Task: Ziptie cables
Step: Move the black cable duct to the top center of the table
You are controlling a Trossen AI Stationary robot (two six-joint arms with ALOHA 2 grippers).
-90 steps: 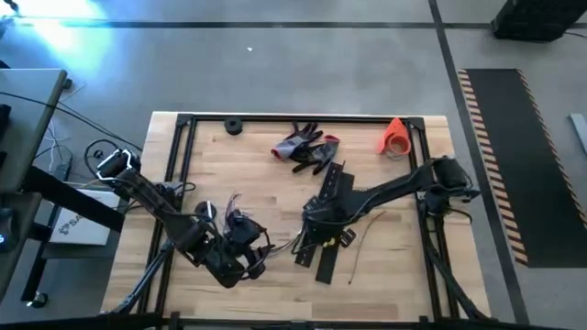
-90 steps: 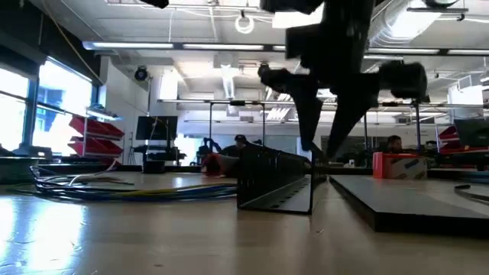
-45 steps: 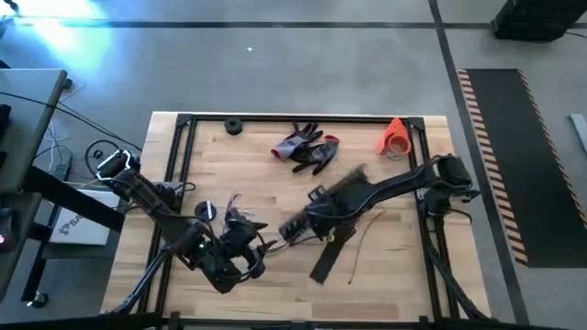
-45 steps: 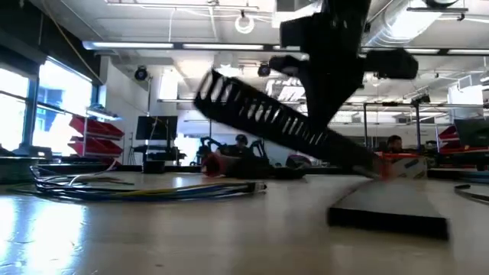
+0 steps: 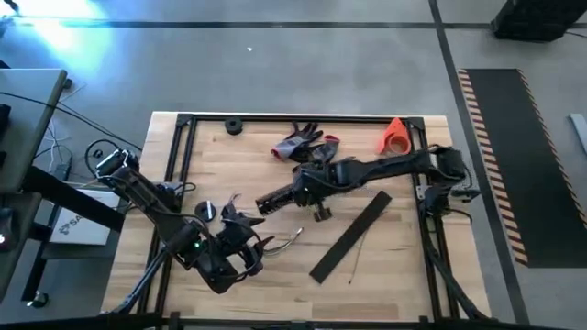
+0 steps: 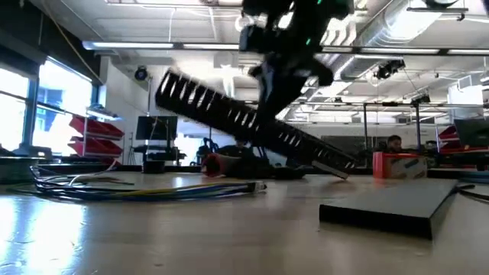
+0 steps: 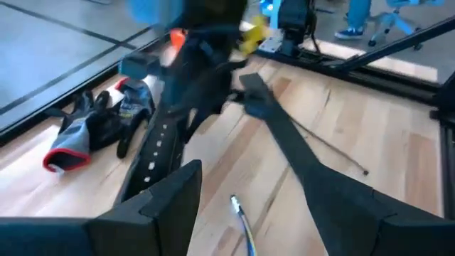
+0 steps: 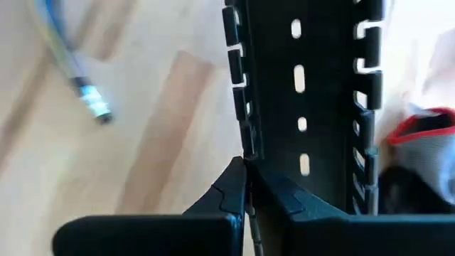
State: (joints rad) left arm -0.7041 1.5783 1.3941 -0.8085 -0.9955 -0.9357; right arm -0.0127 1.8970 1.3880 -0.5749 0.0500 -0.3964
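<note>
The cables (image 6: pixel 114 188) lie as a loose bundle on the table's left part. Their free end (image 5: pixel 292 240) lies on the wood and shows between my left gripper's (image 7: pixel 270 206) open fingers in the left wrist view. That gripper (image 5: pixel 238 252) hovers over the bundle near the table's front left. One thin reddish-brown wire (image 5: pixel 360 246) lies apart, right of centre. My right gripper (image 5: pixel 316 186) is at mid-table, shut on a long black slotted strip (image 6: pixel 244 122) held in the air. My right gripper pinches one slotted side wall (image 8: pixel 245 146) of the black strip between its two fingers (image 8: pixel 226 195), roughly at mid-length. The fingers come from above. The strip is lifted clear of the table and tilted, its left end (image 6: pixel 164 82) higher than its right end.
A flat black strip (image 5: pixel 351 236) lies on the table right of centre. Grey-and-red gloves (image 5: pixel 307 147), an orange object (image 5: pixel 394 136) and a small black round part (image 5: pixel 232 126) lie along the far edge. A black frame (image 5: pixel 179 165) borders the table.
My right gripper has risen and gone toward the table's far edge with the slotted strip. The strip has come off the table and swung round, now tilted in the air. The flat black strip beside it has stayed on the table.
</note>
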